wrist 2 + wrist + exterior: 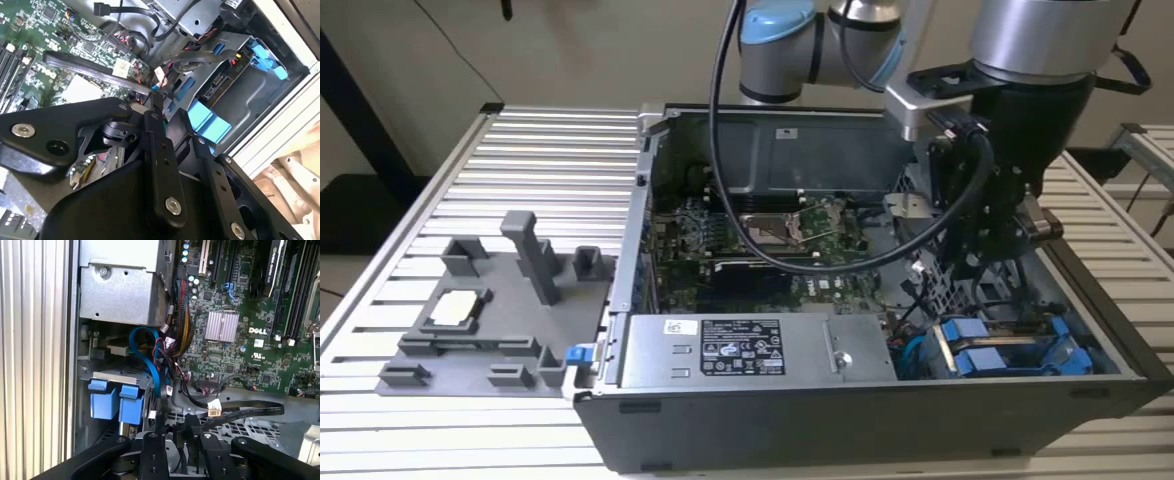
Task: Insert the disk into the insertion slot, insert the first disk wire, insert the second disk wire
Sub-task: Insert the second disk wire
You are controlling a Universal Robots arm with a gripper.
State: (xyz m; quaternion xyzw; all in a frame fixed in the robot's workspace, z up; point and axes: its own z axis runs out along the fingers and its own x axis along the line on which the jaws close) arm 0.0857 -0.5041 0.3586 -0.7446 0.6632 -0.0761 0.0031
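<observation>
Judging progress: step 1 looks done. The disk (985, 358), a silver-grey drive in a bright blue plastic carrier, sits inside the insertion slot (250, 105), the grey sheet-metal bay at a corner of the open dark-grey PC case (854, 425). Only its blue front & frame are plain to see. A second blue carrier front (963, 333) lies just beside it, so which is which is partly a guess.

Wire work is in hand, not finished, imo. The black gripper (156, 100) sits low inside the case near the bay. It is part open by the end of a flat black cable (95, 67) w/ a small white tag (122, 67), and the cable runs off across the green motherboard (235, 340). That end looks apart from the drive's rear, so prob. not plugged in.

Hard to make out:
- The connector itself is buried btw the black fingers (160, 150).
- The drive's sockets lie in shadow behind a red-&-black wire bundle (200, 45), so can't say if any wire is seated.
- A blue ribbon cable (145, 347) loops by the bay, and its lower end runs out of sight near the gripper.
</observation>
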